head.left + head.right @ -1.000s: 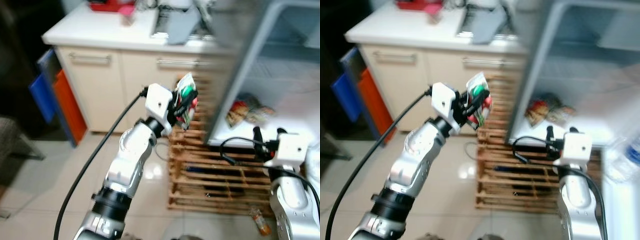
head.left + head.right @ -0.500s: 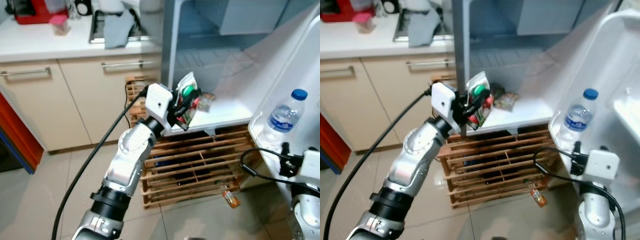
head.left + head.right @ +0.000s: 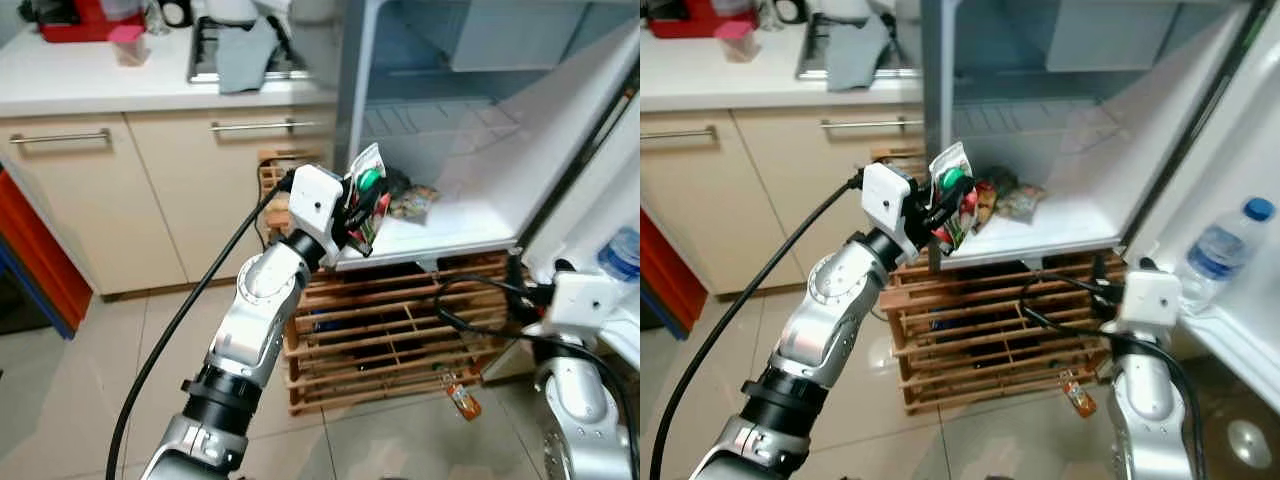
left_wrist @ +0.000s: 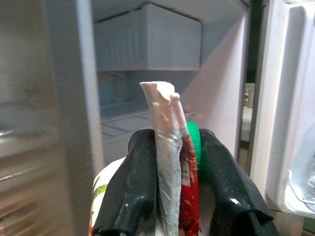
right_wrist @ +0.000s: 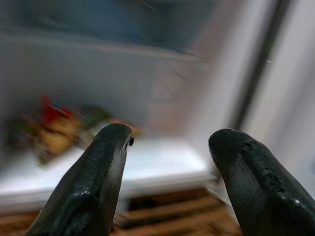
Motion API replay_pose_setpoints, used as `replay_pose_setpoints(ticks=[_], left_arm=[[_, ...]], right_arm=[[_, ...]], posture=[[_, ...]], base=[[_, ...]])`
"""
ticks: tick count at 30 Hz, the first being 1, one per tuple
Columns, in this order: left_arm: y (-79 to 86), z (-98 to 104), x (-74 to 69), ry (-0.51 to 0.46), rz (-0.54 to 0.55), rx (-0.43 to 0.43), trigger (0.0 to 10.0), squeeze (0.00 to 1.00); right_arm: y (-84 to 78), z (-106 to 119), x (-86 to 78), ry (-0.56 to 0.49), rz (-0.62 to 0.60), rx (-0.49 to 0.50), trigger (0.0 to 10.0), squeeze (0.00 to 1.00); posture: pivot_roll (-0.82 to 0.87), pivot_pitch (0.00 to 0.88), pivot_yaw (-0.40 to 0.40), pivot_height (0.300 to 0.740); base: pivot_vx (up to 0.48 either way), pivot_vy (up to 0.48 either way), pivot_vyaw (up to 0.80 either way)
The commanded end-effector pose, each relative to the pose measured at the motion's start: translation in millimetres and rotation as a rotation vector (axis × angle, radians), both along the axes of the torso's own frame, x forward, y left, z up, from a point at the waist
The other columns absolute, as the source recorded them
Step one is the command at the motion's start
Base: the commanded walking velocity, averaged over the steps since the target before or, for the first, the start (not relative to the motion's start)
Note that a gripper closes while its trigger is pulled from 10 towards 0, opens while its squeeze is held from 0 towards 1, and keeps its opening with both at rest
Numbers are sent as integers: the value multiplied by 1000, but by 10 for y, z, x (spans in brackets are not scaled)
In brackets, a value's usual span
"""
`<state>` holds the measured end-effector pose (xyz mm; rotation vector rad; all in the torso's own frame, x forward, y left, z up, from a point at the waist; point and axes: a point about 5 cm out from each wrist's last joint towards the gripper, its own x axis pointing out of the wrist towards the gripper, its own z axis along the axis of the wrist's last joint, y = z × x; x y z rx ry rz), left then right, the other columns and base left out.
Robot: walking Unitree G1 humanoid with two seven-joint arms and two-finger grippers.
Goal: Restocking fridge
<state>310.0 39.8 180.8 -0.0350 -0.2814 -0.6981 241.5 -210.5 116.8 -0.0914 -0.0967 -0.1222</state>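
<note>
Open fridge point(image 3: 470, 215), pouch point(image 3: 366, 200) in left fingers point(image 4: 140, 196)

Almost nothing is legible. The pouch point(image 4: 170, 167) pinched in the left gripper point(image 4: 172, 196) carries small print on its red side, possibly digits like "4" and "5", but it is too small and turned too far edge-on to read with confidence. The label on the water bottle point(image 3: 1220, 255) in the fridge door point(image 3: 1240, 150) is a blue blur. The packets point(image 3: 412, 202) on the fridge shelf point(image 3: 450, 235) show colours only, no readable words.
</note>
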Motion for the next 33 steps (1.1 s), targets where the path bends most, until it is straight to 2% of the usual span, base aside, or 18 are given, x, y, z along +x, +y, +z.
replay_pose_setpoints(ticks=[1,5,11,23,30,33], left_arm=[[-104,47,5,-9,-30,-6,10000,0],[-126,13,24,6,-22,12,10000,0],[-101,10,58,27,0,-12,10000,0],[-152,28,44,12,-12,-5,10000,0],[-141,84,34,-5,0,-31,10000,0],[-112,147,57,-21,34,-44,10000,0]], right_arm=[[95,71,42,-20,58,23,10000,0],[148,82,73,-22,96,25,10000,0],[175,54,83,-7,110,36,10000,0],[230,5,80,17,144,44,10000,0],[285,-4,88,27,178,35,10000,0],[322,2,91,27,203,22,10000,0]], posture=[[-128,0,-4,740],[-130,0,0,740],[-126,0,3,740],[-124,0,16,740],[-116,0,11,740],[-114,0,11,740]], base=[[322,-349,0],[359,-312,0],[393,-271,0],[402,-257,0],[384,-229,702],[0,0,669]])
